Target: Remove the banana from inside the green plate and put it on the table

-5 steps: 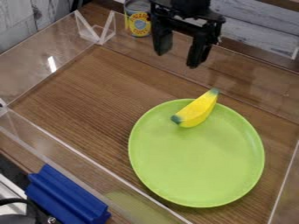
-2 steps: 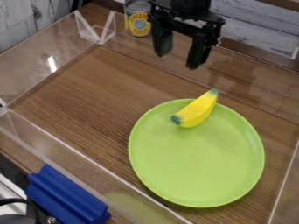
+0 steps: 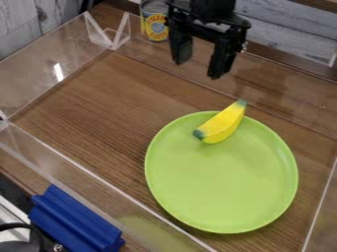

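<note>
The banana (image 3: 224, 122) lay on the green plate's (image 3: 224, 187) upper rim. Beyond the plate, the gripper (image 3: 202, 54) hung wide open and empty over the counter (image 3: 105, 108), only slightly shifted from a second earlier; the pickup hadn't started.

One camera looks down at a slant from a near corner across the table (image 3: 118, 108), fairly close, facing the arm at the far edge.

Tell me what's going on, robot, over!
Pincer open, empty, up at the back of the table. Banana lying on the green plate, near its far edge. Nothing between them.
</note>
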Robot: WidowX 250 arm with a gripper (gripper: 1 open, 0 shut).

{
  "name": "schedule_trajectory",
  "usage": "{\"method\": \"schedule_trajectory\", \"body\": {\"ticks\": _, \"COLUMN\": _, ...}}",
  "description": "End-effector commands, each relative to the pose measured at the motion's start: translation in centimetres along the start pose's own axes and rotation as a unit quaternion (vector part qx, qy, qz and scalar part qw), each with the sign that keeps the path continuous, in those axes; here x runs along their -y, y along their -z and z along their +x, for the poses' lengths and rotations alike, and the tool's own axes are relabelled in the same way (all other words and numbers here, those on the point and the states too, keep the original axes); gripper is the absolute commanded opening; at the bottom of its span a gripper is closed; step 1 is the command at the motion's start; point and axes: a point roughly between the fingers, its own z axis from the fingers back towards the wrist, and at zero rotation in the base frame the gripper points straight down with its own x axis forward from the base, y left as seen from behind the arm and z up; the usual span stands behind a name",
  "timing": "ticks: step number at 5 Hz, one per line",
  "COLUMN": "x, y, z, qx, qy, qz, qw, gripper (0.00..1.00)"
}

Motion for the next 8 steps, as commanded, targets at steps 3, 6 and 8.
{"method": "schedule_trajectory", "body": {"ticks": 3, "x": -0.11, "y": -1.95, "z": -0.11, "qx": 0.032, "qy": 0.005, "qz": -0.003, "qw": 0.9995, "gripper": 1.00}}
{"method": "schedule_trajectory", "body": {"ticks": 6, "x": -0.10, "y": -2.16, "z": -0.02, "qx": 0.034, "qy": 0.008, "qz": -0.008, "qw": 0.9994, "gripper": 1.00}}
{"method": "schedule_trajectory", "body": {"ticks": 8, "x": 0.38, "y": -1.29, "z": 0.18, "qx": 0.034, "qy": 0.010, "qz": -0.012, "qw": 0.9993, "gripper": 1.00}}
